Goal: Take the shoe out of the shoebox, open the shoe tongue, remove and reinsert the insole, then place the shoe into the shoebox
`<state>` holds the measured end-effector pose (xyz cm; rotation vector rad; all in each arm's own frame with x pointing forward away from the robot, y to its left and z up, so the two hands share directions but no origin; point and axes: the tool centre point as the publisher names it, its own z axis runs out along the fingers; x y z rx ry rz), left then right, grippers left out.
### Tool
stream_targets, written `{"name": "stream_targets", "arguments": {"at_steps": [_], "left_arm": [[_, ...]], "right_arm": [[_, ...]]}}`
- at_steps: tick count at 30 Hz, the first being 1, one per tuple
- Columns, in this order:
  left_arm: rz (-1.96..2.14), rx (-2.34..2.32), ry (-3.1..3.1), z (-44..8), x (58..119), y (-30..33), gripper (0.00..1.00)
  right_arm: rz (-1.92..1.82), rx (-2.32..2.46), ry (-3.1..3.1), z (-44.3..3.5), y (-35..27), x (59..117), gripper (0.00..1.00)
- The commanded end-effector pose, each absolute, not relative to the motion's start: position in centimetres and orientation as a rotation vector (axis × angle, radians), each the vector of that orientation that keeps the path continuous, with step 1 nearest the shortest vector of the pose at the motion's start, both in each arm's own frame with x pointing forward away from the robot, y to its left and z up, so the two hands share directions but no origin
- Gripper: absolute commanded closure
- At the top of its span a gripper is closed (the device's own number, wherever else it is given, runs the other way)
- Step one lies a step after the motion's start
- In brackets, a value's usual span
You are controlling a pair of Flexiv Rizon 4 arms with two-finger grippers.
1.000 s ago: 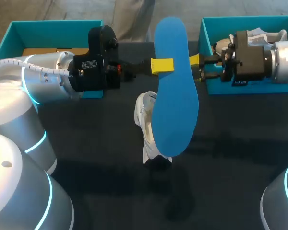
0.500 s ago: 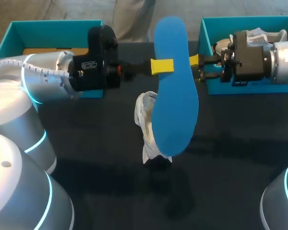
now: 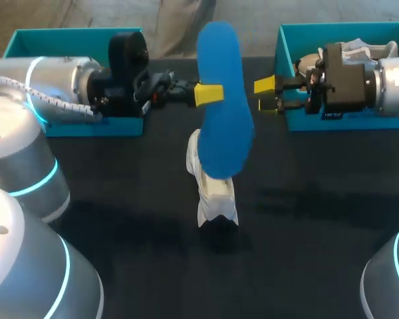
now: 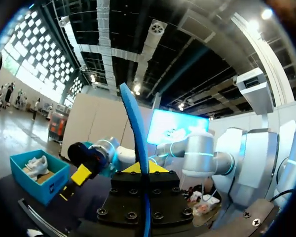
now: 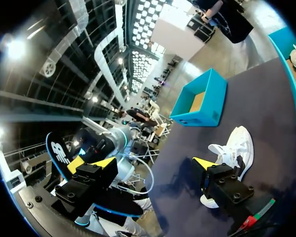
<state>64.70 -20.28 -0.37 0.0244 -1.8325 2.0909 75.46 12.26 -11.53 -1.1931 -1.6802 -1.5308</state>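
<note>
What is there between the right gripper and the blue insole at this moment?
Nothing. In the head view a bare gap separates the open right gripper from the insole, with only the dark table below it.

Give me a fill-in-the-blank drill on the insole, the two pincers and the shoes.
1. The left pincer is shut on the insole, whose colour is ___.
2. The right pincer stands ___, touching nothing.
3. The white shoe rests on the table; a second ___ lies in the shoebox by the right pincer.

Missing words: blue; open; shoe.
</note>
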Motion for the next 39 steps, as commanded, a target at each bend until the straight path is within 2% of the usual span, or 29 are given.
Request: {"name": "stream_targets", "arguments": {"at_steps": [1, 39], "left_arm": [[2.188, -0.564, -2.205, -0.27, 67.06, -19.77, 1.00], [2.220, -0.598, -2.236, -0.62, 67.84, -19.54, 1.00]], "right_arm": [[-1.532, -1.194, -1.680, -11.62, 12.48, 75.58, 0.00], [-1.532, -1.194, -1.680, -11.62, 12.48, 75.58, 0.00]]}}
